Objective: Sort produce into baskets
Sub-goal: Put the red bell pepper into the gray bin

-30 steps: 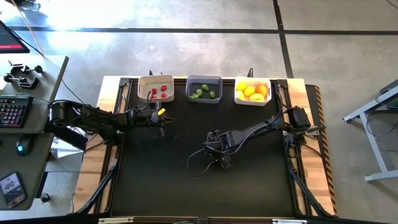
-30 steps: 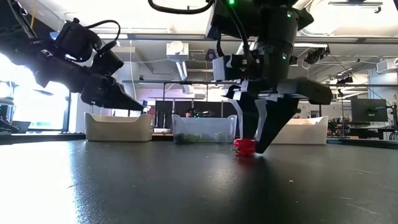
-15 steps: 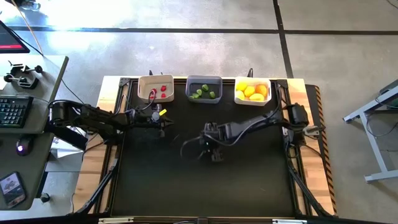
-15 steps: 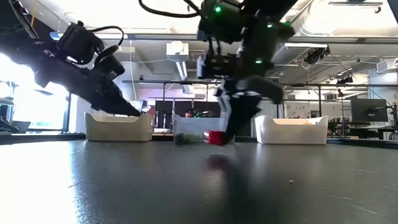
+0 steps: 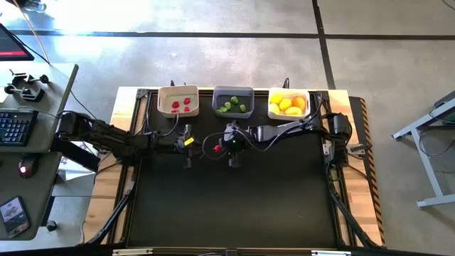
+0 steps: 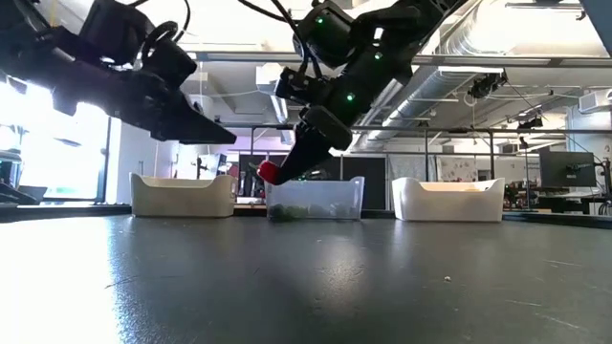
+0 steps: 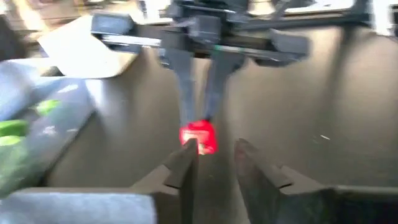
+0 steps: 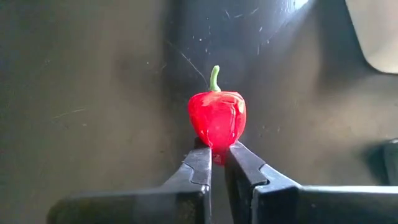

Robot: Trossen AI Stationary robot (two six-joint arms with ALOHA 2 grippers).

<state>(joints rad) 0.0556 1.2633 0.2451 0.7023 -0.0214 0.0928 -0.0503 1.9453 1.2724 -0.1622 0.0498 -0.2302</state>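
A small red pepper-like piece of produce (image 8: pixel 216 118) with a green stem hangs above the dark table, with my right gripper (image 5: pixel 222 148) shut on it. My left gripper (image 7: pixel 214 162) stands open just left of it, pointing at it, its fingers apart from the piece (image 7: pixel 199 137). Three baskets stand along the far edge. The cream-white one (image 5: pixel 178 101) holds red pieces, the dark grey one (image 5: pixel 233 102) green pieces, and the white one (image 5: pixel 288 104) yellow-orange pieces. My right gripper pinches the red piece between its two fingertips (image 8: pixel 200 163), at the blunt end opposite the stem (image 8: pixel 216 144). The fingers reach in from the table's right, slanting down toward the left (image 6: pixel 296 158). The piece (image 6: pixel 271 172) is lifted clear of the table, its stem pointing away from the fingers.
The dark mat (image 5: pixel 234 206) lies bare over the near half of the table. Wooden borders (image 5: pixel 106 192) run along both sides. A desk with a keyboard (image 5: pixel 14 128) stands beyond the table's left edge.
My right gripper has shut on the red piece where it lay on the table, lifted it clear, and carried it toward the far left, up to my left gripper. It has tipped from pointing down to slanting leftward. My left gripper has risen a little.
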